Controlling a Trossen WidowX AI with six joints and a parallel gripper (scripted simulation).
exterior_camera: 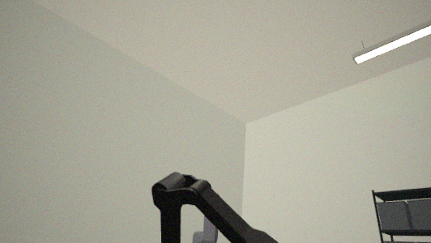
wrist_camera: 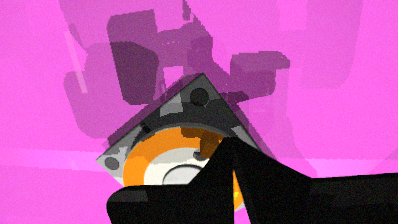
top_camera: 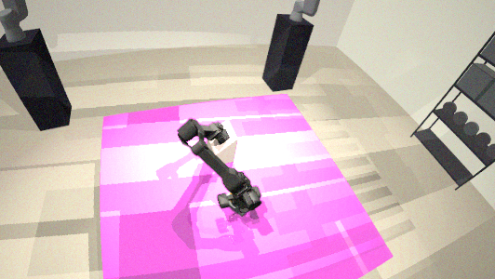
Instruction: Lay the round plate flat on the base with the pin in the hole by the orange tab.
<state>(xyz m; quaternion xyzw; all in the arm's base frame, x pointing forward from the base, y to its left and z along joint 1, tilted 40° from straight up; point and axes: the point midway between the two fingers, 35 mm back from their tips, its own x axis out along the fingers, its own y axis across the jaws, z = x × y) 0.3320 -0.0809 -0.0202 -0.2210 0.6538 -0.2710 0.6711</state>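
While the gripper (wrist_camera: 231, 150) is pressed together, empty, the plate (wrist_camera: 165, 155) lies partly under it.

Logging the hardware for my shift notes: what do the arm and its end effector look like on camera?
The arm is dark charcoal throughout, made of boxy links with rounded cylindrical joints. No cables, labels or markings show. The end effector looks matte black in the wrist view, its fingers tapering to blunt tips.
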